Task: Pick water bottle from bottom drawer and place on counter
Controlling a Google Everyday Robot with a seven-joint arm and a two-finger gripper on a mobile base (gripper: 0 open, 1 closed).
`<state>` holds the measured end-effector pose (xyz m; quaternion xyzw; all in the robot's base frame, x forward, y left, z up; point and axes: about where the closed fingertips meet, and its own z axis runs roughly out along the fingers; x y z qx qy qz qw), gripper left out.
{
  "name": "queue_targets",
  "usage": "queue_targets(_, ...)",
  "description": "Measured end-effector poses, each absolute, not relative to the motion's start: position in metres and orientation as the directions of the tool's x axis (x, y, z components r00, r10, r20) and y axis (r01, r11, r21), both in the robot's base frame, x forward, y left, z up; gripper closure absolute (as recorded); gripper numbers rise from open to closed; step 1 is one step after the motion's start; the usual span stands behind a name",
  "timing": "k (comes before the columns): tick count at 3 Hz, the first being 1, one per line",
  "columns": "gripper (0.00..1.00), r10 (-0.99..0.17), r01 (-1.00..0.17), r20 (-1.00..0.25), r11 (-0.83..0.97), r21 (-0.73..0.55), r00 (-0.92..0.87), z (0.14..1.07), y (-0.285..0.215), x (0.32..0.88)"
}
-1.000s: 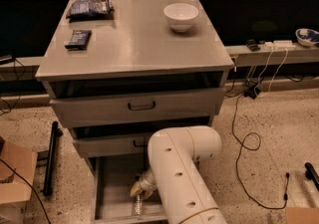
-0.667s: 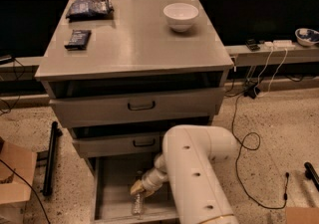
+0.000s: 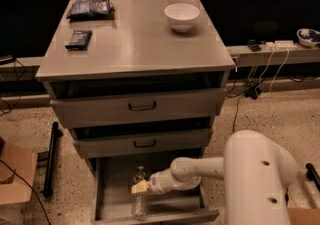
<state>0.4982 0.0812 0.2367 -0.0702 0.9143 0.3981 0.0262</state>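
Camera view: the bottom drawer (image 3: pixel 107 196) stands pulled out beneath 2 upper drawers (image 3: pixel 141 105) with black handles. The water bottle (image 3: pixel 139 205) is inside the bottom drawer, near the middle of its floor, cap end toward the drawer's back; upright or lying, I cannot tell. A white arm (image 3: pixel 200 169) reaches into the bottom drawer from its right side. The end effector (image 3: pixel 141 187) is at the bottle's middle, its tan tip overlapping the bottle; wide, narrow or holding, I cannot tell. Above the bottom drawer, the desk (image 3: pixel 140 49) carries a white bowl (image 3: pixel 182 16), a dark packet (image 3: pixel 91 8) and a smaller dark packet (image 3: pixel 78 39).
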Motion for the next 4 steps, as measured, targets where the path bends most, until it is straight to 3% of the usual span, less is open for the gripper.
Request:
queue_targets(2, 1.0, -0.144, -0.398, -0.372, 0.371, 0.839, -0.917, 0.332, 0.061, 0.456)
queue_targets(4, 1.0, -0.059, -0.657, -0.673, 0.295, 0.694, -0.738, 0.433, -0.038, 0.455)
